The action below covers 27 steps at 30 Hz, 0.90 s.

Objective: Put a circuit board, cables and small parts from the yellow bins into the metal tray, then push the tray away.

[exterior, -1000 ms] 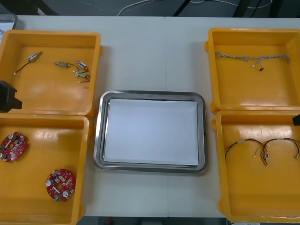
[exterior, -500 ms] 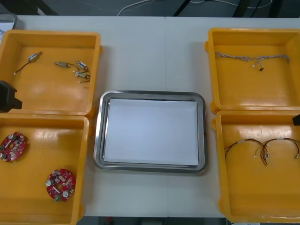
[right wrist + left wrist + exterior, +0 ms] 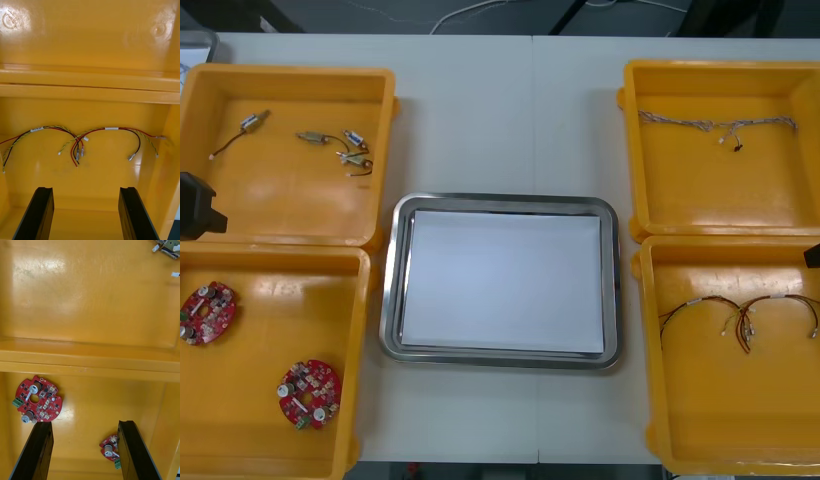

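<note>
Nothing has moved over the last second: both arms sit where they were and every part lies in its bin, so the task has not really begun and the metal tray (image 3: pixel 500 202), white inside, holds nothing yet.

The left tool (image 3: pixel 84 426) hangs over the near left bin (image 3: pixel 363 350) with its fingers spread wide and nothing between them. Two round red circuit boards lie below it. The larger-looking circuit board (image 3: pixel 36 404) is just ahead of one fingertip. The second circuit board (image 3: pixel 110 450) sits between the fingers, close against the other finger and partly hidden by it.

The right tool (image 3: pixel 86 189) is likewise spread and empty above the near right bin (image 3: pixel 650 380). The red and yellow cables (image 3: pixel 80 138) lie in two loose arcs ahead of its fingertips, well apart from them.

Farther from both tools, the small metal parts (image 3: pixel 345 150) rest in the far left bin (image 3: pixel 290 72) and the twisted blue and white cable (image 3: pixel 715 123) in the far right bin (image 3: pixel 720 66). The tray stands between the tools on the worktop (image 3: pixel 500 100).

The stillness probably means a first pick is about to start. Either tool would have to drop lower to reach what is under it.
</note>
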Tool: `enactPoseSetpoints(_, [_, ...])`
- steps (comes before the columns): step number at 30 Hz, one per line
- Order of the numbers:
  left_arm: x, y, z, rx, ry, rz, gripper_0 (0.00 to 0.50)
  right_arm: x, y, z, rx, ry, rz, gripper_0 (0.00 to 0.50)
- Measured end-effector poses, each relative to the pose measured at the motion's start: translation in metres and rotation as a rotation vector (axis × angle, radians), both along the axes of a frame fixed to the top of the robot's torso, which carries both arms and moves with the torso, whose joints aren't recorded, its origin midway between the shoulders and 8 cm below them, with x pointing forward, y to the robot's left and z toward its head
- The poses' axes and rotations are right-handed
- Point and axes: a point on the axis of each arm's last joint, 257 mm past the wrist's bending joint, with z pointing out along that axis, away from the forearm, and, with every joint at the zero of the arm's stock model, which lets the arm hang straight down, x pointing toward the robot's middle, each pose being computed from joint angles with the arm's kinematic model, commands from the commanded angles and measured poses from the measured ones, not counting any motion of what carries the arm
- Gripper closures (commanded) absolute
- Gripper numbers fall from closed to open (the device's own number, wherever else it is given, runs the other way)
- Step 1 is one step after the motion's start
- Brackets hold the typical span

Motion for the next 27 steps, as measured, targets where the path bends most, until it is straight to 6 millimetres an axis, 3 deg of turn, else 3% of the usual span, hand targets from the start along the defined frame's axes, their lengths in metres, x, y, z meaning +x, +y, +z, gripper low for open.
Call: enactPoseSetpoints(27, [0.0,0.0,0.0,0.0,0.0,0.0,0.0,0.0,0.0,0.0,0.0,0.0,0.0,0.0])
